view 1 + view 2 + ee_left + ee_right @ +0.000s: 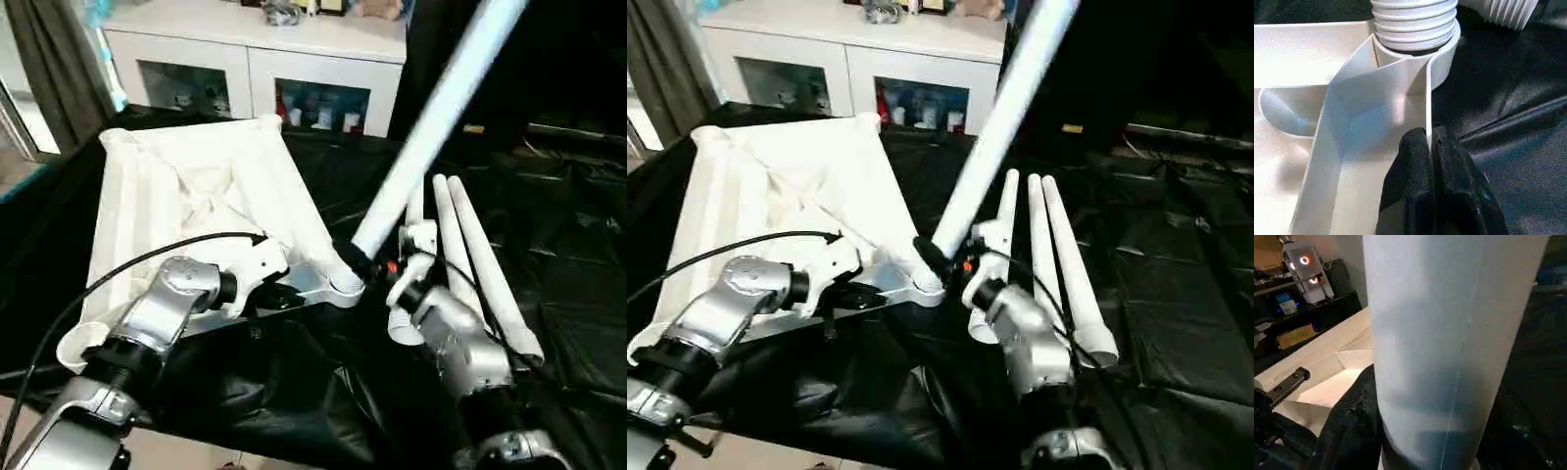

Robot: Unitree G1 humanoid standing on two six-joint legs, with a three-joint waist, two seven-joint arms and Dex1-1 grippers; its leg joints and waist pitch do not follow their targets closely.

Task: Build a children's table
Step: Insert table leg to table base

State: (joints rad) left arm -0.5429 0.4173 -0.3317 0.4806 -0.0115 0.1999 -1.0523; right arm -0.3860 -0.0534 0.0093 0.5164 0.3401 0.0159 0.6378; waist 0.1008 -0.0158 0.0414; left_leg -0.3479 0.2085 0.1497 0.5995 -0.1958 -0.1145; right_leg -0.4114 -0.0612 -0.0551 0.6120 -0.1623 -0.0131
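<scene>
One leg [431, 127] is in my right pincer [364, 262], clamped low on the tube, its threaded end sitting in the tabletop's near-right corner socket [343, 284]. It leans hard, up and away to the right, far from square to the socket. My left pincer [1429, 181] is closed on the thin rim wall of the tabletop [196, 196] just beside that socket, holding it steady. The tabletop lies ribs-up on the black-sheeted desk [578, 225], toward its left side, the socket corner close to the near edge. Three more legs [480, 264] lie side by side on the sheeting to the right of the socket, just behind my right forearm.

I judge the leg is only partly in: the left wrist view shows several thread rings [1415, 22] above the socket's collar.

What could go wrong from here:
- With the leg tilted like this, turning it could cross the threads and jam it, or it could ride up and pop out
- The long leg gives a lot of leverage; pushing sideways could twist the tabletop out of my left grip, which pinches only a thin wall
- The sheeting looks slick, so the tabletop may slide toward the near edge
- Swinging the leg upright, my right arm could knock the spare legs and set them rolling
</scene>
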